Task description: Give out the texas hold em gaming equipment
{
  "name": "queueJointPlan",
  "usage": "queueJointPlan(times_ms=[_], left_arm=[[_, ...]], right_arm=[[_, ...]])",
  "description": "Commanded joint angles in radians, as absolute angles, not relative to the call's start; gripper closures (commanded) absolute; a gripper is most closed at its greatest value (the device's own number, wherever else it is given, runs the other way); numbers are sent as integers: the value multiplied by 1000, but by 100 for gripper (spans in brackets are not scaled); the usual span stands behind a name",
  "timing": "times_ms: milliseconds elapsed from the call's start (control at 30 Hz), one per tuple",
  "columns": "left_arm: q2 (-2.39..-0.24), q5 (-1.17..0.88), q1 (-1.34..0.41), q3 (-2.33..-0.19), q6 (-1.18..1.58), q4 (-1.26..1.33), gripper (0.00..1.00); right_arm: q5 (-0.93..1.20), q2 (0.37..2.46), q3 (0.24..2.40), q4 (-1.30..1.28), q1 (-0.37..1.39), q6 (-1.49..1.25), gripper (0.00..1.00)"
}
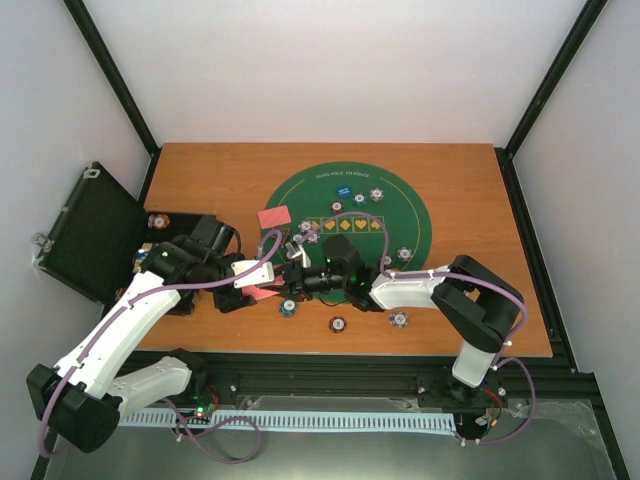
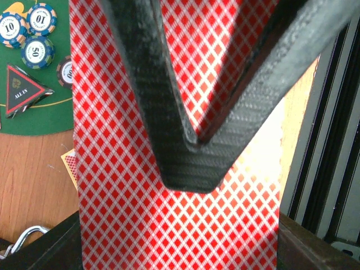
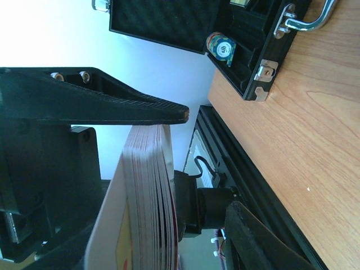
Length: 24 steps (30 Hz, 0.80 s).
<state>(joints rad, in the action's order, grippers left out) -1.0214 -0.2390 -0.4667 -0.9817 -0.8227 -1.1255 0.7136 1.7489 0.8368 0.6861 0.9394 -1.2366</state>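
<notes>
"ALL IN" on triangle [image 2: 22, 89], "10", "50" on chips [image 2: 41, 18]

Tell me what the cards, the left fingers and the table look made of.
Cards: likely coated paper or plastic, smooth, with a printed red diamond back.
Left fingers: black, matte, fine woven texture, perhaps carbon-fibre composite or textured plastic.
Table: wood or wood-look laminate, orange-brown grain, slight sheen.

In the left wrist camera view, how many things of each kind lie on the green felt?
Poker chips: 4 (one partly hidden behind the cards)
Triangle marker: 1
Total: 5
</notes>
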Motion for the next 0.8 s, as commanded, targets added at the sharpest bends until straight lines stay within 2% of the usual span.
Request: queueJointPlan(times_ms=[0, 167, 400, 767], left_arm=[[-1000, -252, -463, -993, -845, -1102, 90], [-1003, -250, -463, -983, -847, -1095, 90], [-1008, -250, -463, -982, -844, -1092, 89], [-1005, -242, -463, -976, -844, -1097, 89]], right_arm=[[683, 1695, 831, 557, 924, -1185, 57], [657, 1639, 831, 491, 923, -1167, 62], [638, 1589, 857, 379, 923, -1118, 80], [639, 1506, 871, 231, 862, -1043, 92]])
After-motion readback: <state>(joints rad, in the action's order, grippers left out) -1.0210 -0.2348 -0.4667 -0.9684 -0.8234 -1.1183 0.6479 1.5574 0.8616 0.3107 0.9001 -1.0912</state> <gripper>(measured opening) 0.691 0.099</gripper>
